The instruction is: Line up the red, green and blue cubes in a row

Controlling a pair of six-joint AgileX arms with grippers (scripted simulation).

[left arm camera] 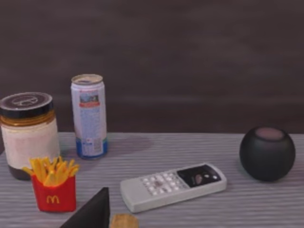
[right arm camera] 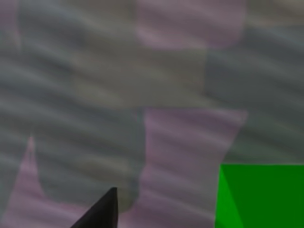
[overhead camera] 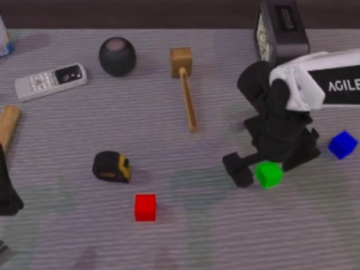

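The green cube [overhead camera: 269, 174] lies on the table right of centre, between the spread fingers of my right gripper [overhead camera: 269, 165], which hangs open around it. In the right wrist view the green cube [right arm camera: 261, 197] fills one corner and a dark fingertip [right arm camera: 108, 206] stands well apart from it. The blue cube [overhead camera: 342, 144] rests near the right edge, beside the right arm. The red cube [overhead camera: 145, 207] sits alone left of centre toward the front. My left gripper [overhead camera: 8, 197] stays parked at the left edge, open and empty.
A black-and-yellow tape measure [overhead camera: 112, 167] lies just behind and left of the red cube. Farther back are a wooden mallet [overhead camera: 184, 84], a black round speaker [overhead camera: 117, 56], a grey remote [overhead camera: 50, 81] and a dark box [overhead camera: 281, 28]. A jar [left arm camera: 27, 133], can [left arm camera: 89, 115] and fries box [left arm camera: 53, 187] stand far left.
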